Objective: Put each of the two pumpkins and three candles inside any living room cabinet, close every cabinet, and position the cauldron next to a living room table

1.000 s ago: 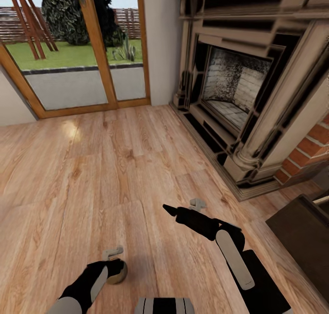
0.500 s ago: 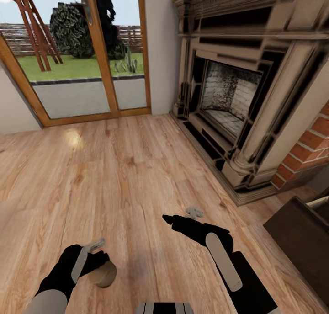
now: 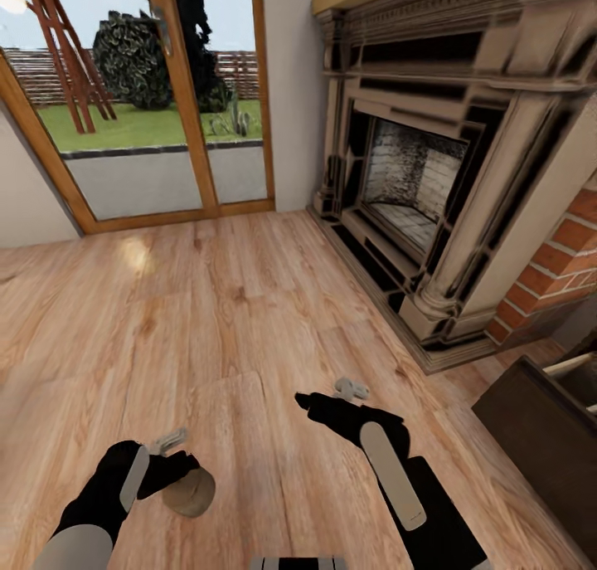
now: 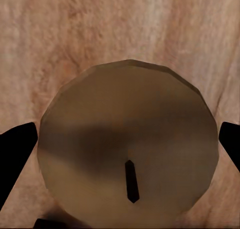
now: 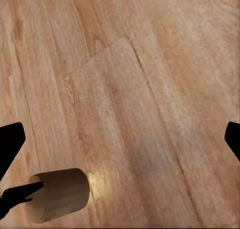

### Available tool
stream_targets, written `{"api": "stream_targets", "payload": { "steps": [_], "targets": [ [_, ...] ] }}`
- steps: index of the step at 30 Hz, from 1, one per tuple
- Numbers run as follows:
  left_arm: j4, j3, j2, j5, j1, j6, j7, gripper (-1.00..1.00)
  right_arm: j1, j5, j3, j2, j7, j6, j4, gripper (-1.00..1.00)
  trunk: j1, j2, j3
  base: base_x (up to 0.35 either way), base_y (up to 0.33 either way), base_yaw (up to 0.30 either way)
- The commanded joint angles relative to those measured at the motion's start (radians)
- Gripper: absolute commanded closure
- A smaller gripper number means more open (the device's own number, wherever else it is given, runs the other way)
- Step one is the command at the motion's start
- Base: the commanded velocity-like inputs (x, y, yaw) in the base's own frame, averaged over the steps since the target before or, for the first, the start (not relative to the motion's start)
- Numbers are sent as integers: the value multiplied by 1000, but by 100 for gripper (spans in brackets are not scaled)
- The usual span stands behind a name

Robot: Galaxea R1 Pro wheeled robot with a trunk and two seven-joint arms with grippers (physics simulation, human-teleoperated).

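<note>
Left gripper [image 3: 184, 480] clamped on candle [image 3: 190, 493], held low over wooden floor [image 3: 215, 321], flat top tilted toward camera. Left wrist view: candle [image 4: 129, 146] sits squarely between dark fingers [image 4: 15, 156], round top and short dark wick facing lens. Right gripper [image 3: 308, 401] empty, fingers spread wide, hovering above floor, well apart from candle. Right wrist view: candle [image 5: 60, 194] lying sideways in grip of other arm. Fireplace [image 3: 414, 180] ahead right; glass door [image 3: 141, 97] ahead left; dark cabinet [image 3: 539, 437] at right edge, drawer partly open.
</note>
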Motion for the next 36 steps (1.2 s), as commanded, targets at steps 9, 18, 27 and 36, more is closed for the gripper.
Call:
{"api": "stream_targets", "payload": {
  "steps": [9, 18, 27, 36],
  "targets": [
    [0, 0, 0, -2, 0, -10, 2, 100, 0, 0, -1, 9, -44, 1, 0, -100, -35, 63, 28, -262, 0, 215],
    [0, -2, -3, -4, 0, -14, 9, 100, 0, 0, -1, 8, -44, 1, 3, -100, -69, 126, 54, -21, 0, 276],
    [0, -7, -3, -6, 0, -18, 12, 100, 0, 0, -1, 7, -44, 0, 2, -100, -104, 189, 81, -63, 0, 131],
    [0, -12, -4, -6, 0, -22, 8, 100, 0, -5, -2, 6, -42, 1, 3, -100, -115, 210, 94, -156, 0, -72]
  ]
}}
